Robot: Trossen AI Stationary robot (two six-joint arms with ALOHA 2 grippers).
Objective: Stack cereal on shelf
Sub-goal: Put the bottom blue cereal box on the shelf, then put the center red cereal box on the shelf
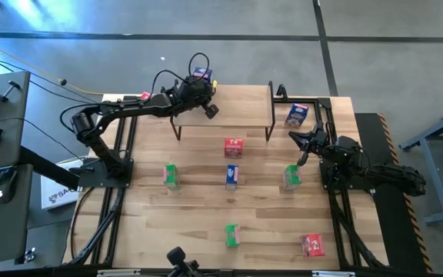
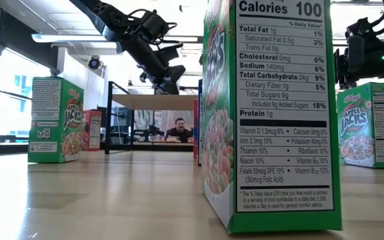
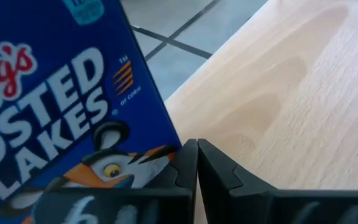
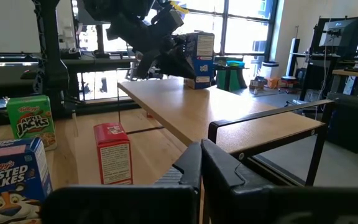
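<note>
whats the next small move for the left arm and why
Probably back the left gripper away from the blue box. That box already stands on the shelf, at its far left corner, and the fingers look closed beside it, not around it.

Low rack with light wooden rectangular top on thin black metal legs (image 1: 225, 106), standing at far edge of table. One small blue printed cardboard Frosted Flakes box (image 1: 201, 75) upright on its far left corner. Second blue box (image 1: 297, 115) on table just beside rack's right end; third blue (image 1: 232, 175) mid-table. Red boxes: one (image 1: 233, 147) just in front of rack, one (image 1: 313, 245) near right. Green boxes upright: left (image 1: 171, 175), right (image 1: 291, 178), near centre (image 1: 231, 235).
</note>
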